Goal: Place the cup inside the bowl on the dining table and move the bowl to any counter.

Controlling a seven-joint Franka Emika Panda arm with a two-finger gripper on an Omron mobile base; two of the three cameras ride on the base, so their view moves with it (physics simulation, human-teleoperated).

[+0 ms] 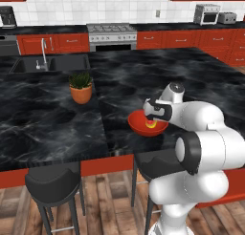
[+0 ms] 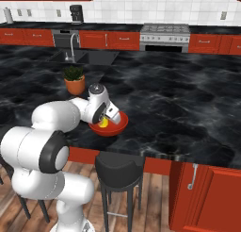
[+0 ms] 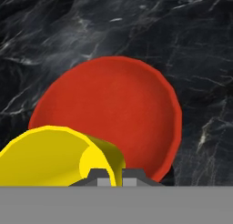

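Cup held over the bowl
The gripper, pressed together, pinches the yellow cup at lower left, above the red bowl.

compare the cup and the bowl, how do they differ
The cup is yellow; the bowl is glossy red-orange. The cup is far smaller and deeper; the bowl is wide and shallow. The cup lies tilted within the bowl, at the shut gripper, while the bowl sits flat on the dining table. Both are open, round vessels.
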